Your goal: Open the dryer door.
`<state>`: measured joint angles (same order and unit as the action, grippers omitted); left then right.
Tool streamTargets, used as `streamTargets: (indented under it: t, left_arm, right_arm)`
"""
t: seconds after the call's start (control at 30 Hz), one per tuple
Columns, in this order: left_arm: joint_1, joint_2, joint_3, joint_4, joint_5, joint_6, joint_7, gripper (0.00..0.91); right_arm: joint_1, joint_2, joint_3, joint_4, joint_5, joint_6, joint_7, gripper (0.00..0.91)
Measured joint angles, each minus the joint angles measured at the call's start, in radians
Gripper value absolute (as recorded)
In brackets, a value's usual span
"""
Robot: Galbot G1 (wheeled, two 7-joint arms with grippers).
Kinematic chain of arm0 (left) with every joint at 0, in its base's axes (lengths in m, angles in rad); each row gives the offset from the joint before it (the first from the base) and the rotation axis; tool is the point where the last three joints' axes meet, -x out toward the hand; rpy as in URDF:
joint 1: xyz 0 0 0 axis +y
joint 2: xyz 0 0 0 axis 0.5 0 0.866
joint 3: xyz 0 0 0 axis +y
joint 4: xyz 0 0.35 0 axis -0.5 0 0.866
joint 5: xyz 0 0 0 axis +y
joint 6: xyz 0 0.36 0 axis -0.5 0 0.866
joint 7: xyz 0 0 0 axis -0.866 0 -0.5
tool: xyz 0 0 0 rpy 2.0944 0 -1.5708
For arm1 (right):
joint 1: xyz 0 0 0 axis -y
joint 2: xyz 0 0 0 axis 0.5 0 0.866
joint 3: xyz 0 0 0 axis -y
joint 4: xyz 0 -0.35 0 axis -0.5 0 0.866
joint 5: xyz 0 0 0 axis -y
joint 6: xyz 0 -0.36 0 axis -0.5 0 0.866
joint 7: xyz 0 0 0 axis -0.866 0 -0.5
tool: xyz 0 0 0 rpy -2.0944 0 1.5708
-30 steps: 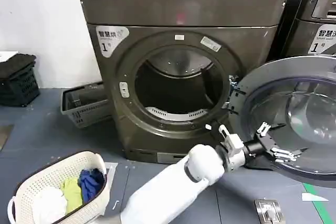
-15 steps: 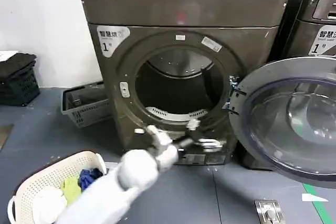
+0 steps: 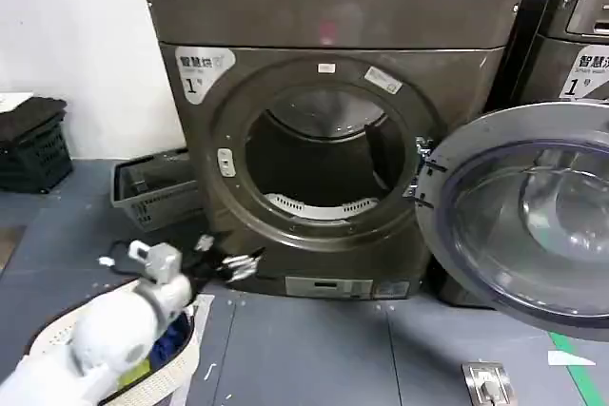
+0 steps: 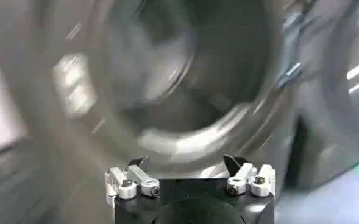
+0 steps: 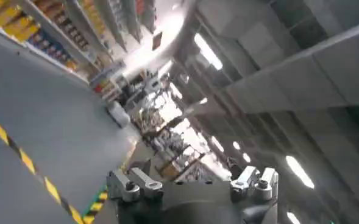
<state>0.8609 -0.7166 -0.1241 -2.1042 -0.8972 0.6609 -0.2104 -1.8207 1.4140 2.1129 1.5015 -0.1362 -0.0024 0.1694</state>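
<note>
Now, seen from the head camera, the dryer door [image 3: 533, 225] is hanging wide open to the right of the bronze-grey dryer [image 3: 328, 121], its grey inner face turned outward, while the left tool [image 3: 228, 261] is hovering low at the machine's lower left, above the laundry basket [image 3: 176, 368], fingers spread and gripping nothing. From the left wrist, the left tool [image 4: 188, 170] is pointing its parted fingers at the blurred drum opening [image 4: 185, 73]. From the right wrist, the right tool [image 5: 191, 176] is aiming up at ceiling lights [image 5: 206, 52], fingers apart and empty.
</note>
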Motion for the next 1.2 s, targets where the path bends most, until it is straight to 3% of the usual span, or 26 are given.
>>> streamTargets:
  t: [0.1,0.2,0.3,0.57,0.8,1.2]
  left_arm:
    - [0.018,0.056,-0.018,-0.011,-0.127,0.076,-0.121,0.907]
    - [0.022,0.111,-0.022,-0.011,-0.299,0.076,-0.265,0.907]
    - [0.030,0.165,-0.021,-0.008,-0.477,0.077,-0.392,0.907]
    - [0.037,0.273,-0.018,0.047,-0.861,0.076,-0.629,0.907]
    - [0.064,0.359,-0.026,0.103,-1.120,0.075,-0.727,0.907]
    - [0.056,0.364,-0.020,0.182,-1.358,0.075,-0.836,0.907]
  right_arm:
    - [0.007,-0.011,-0.002,-0.025,0.004,0.045,-0.022,0.907]
    - [0.015,-0.017,-0.009,-0.036,0.026,0.077,-0.029,0.907]
    - [0.015,-0.015,-0.018,-0.032,0.080,0.072,-0.053,0.907]
    - [0.017,-0.028,-0.014,-0.036,0.174,0.109,-0.089,0.907]
    - [0.025,-0.034,-0.015,-0.059,0.176,0.151,-0.099,0.907]
    - [0.033,-0.044,-0.021,-0.099,0.192,0.240,-0.107,0.907]
